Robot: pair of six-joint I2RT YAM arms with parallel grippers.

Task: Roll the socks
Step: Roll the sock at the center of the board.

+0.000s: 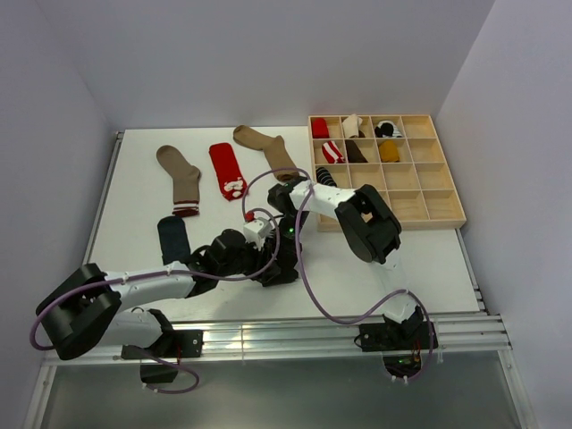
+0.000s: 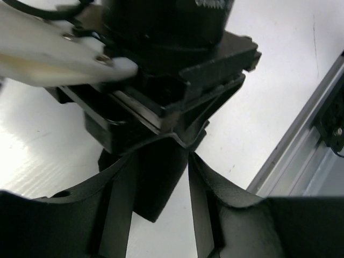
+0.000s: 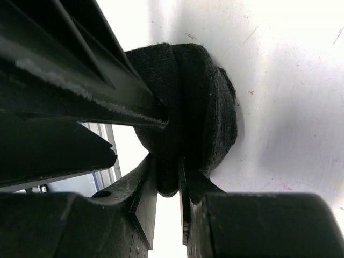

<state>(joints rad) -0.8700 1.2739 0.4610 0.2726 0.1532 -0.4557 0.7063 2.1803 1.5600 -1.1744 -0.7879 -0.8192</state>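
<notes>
A plain black sock, rolled into a thick bundle, lies on the white table. My right gripper is shut on the roll's near edge. My left gripper is open; a flap of the black sock hangs between its fingers, against the left pad, with a gap to the right pad. In the top view both grippers, left and right, meet at the table's middle and hide the roll. A black sock with white stripes lies in the box, partly under the right arm.
Flat at the back lie a tan sock, a red sock and another tan sock. A navy sock lies by the left arm. A wooden compartment box with several rolled socks stands at the right. A metal rail runs along the near edge.
</notes>
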